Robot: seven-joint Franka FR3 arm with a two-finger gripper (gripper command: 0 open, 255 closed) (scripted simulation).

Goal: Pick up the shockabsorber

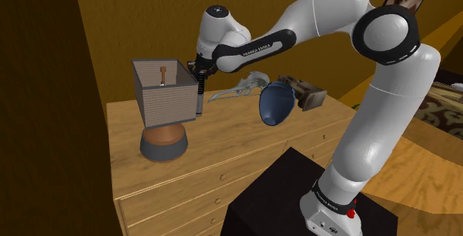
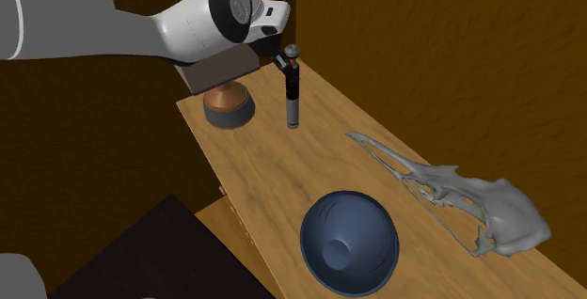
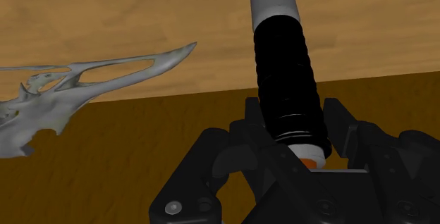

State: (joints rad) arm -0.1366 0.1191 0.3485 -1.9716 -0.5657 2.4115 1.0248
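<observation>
The shockabsorber point(image 2: 293, 95) is a slim rod with a black ribbed upper part and a grey lower part. It stands upright over the wooden dresser top point(image 2: 273, 170), beside a box-shaped thing on a round base. My gripper point(image 2: 286, 61) comes down from above and is shut on its top end. In the wrist view the black fingers point(image 3: 248, 120) clasp the rod point(image 3: 282, 53) on both sides. In the shoulder view the shockabsorber point(image 1: 199, 102) hangs below my gripper point(image 1: 199, 77). Whether its foot touches the wood I cannot tell.
A brown open box point(image 1: 165, 90) on a round brown and grey base point(image 1: 163, 142) stands close to the rod. A grey bird skull point(image 2: 452, 194) and a dark blue bowl point(image 2: 349, 243) lie further along the dresser. A brown wall runs behind it.
</observation>
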